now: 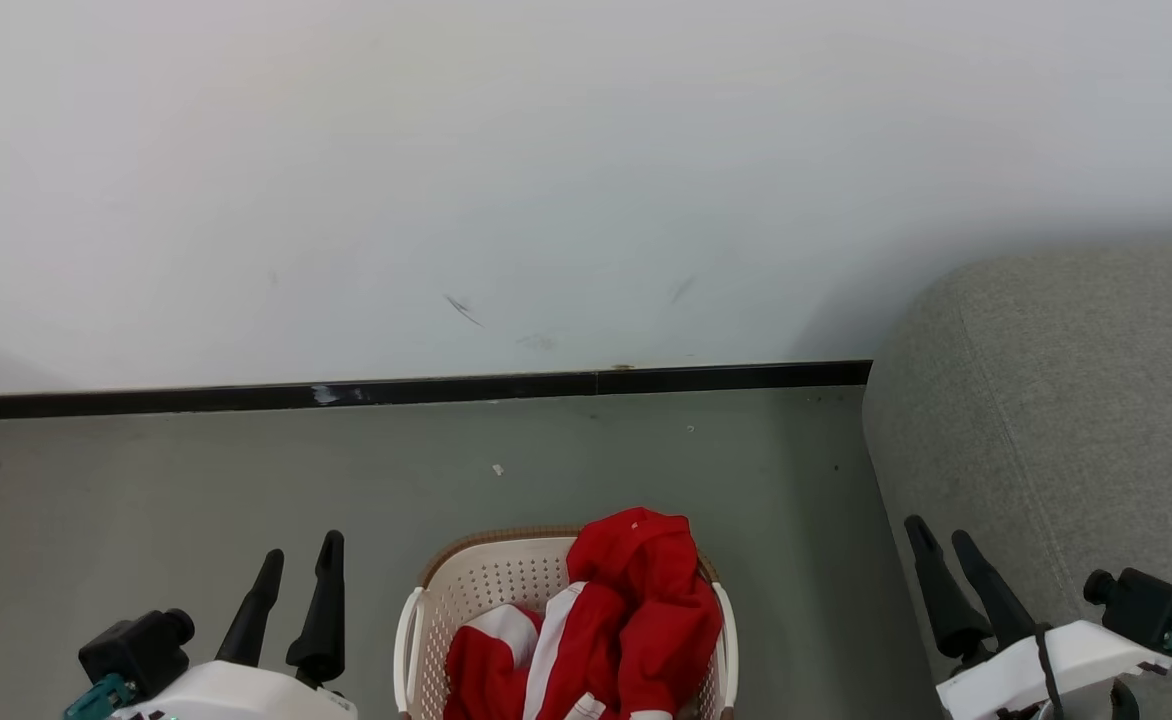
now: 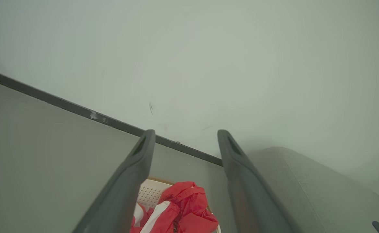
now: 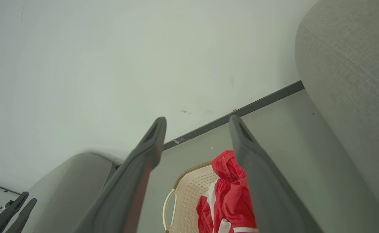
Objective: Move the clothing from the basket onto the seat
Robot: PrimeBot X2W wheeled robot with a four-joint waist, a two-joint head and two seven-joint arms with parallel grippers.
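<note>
Clothing (image 1: 636, 610) in basket (image 1: 476, 585); L tool (image 1: 303, 547), R tool (image 1: 938, 530) spread, empty

Both arms low, both grippers wide open, nothing held

In the head view the left gripper (image 1: 303, 548) sits at the lower left, its two dark fingers (image 1: 324, 610) pointing up and spread apart with nothing between them. The right gripper (image 1: 938, 530) mirrors it at the lower right, fingers leaning a bit leftward, spread just as wide. A white wrist housing (image 1: 236, 695) shows behind each, with a black block (image 1: 136, 648) on its outer side.
</note>
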